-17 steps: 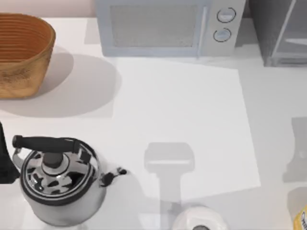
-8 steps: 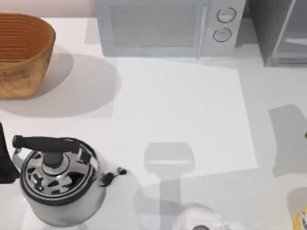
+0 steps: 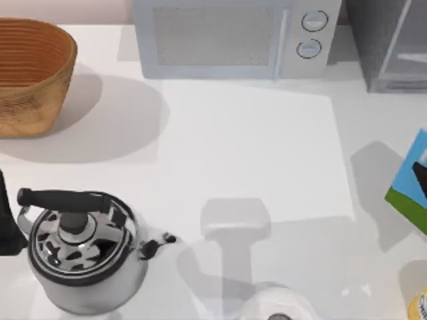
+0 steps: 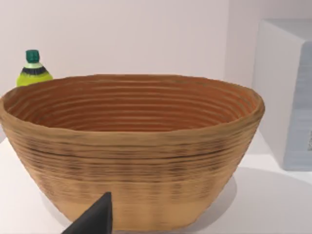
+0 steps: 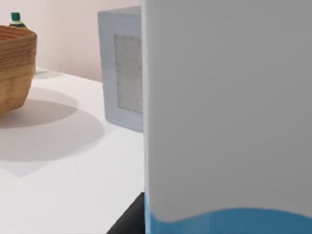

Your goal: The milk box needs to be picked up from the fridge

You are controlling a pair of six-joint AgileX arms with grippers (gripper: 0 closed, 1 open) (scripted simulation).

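Note:
The milk box (image 3: 408, 183), light blue with a green band, hangs tilted above the table at the top view's right edge. My right gripper (image 3: 421, 175) is shut on it, and a dark part of the gripper lies across its side. In the right wrist view the milk box (image 5: 229, 112) stands very near, white above a blue band, with a dark finger (image 5: 127, 222) against its lower edge. The fridge (image 3: 390, 47), grey with a pale door panel, stands at the back right, apart from the box. My left arm (image 3: 5, 223) stays parked at the left edge.
A light-grey microwave (image 3: 233, 40) with two dials stands at the back. A woven basket (image 3: 30, 73) sits back left, with a green-capped bottle (image 4: 33, 68) behind it. A steel kettle (image 3: 80, 250) is front left. A white round object (image 3: 277, 305) and a yellow-labelled item (image 3: 420, 307) lie along the front edge.
The milk box has come into the top view from the right edge, held by my right gripper. Its shadow on the table has slid leftward. The left arm has not moved.

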